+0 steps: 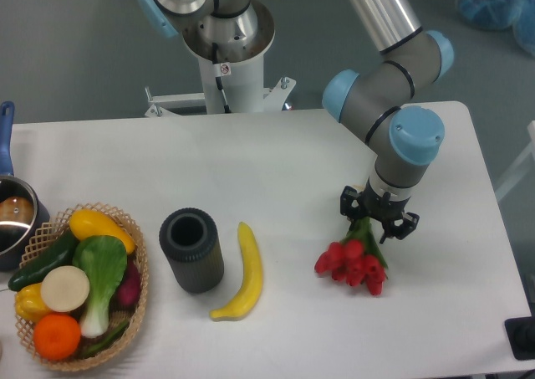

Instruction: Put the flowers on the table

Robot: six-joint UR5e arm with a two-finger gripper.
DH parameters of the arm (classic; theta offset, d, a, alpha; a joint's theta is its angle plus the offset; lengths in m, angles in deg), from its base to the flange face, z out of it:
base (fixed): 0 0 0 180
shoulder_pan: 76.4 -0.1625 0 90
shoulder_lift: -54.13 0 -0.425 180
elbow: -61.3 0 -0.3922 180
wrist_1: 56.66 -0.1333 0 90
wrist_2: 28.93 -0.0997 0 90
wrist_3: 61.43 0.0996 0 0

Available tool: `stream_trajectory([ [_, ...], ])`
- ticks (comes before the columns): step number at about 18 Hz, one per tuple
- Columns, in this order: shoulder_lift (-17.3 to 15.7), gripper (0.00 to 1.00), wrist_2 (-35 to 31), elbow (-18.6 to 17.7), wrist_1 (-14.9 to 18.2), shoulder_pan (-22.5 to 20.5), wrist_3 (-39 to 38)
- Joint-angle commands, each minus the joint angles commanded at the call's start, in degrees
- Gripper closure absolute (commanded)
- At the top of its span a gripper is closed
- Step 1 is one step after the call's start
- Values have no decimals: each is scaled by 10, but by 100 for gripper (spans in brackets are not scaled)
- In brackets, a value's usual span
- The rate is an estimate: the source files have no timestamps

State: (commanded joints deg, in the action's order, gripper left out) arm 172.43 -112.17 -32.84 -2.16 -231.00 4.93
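The bunch of red artificial tulip buds with green stems (354, 263) is laid low on the white flat tabletop (301, 170), stems released by the black two-finger gripper (378, 220). Placement is judged nearly finished; a lift away is called for.

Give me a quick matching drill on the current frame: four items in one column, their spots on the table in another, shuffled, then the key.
Items:
1. flowers
2. banana
3. dark cylinder
4. wicker basket

Places:
A. far left, filled with vegetables and fruit
B. just below the gripper, red buds spread on the table
C. standing upright between the basket and the banana
D. lying flat, right of the dark cylinder

Pairs: 1-B, 2-D, 3-C, 4-A
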Motion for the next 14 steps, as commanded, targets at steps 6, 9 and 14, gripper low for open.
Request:
stream_trajectory([
  [6, -13, 0, -3, 11, 0, 3, 0],
  [9, -35, 0, -1, 22, 1, -1, 0],
  [14, -46, 0, 9, 51, 0, -11, 29],
])
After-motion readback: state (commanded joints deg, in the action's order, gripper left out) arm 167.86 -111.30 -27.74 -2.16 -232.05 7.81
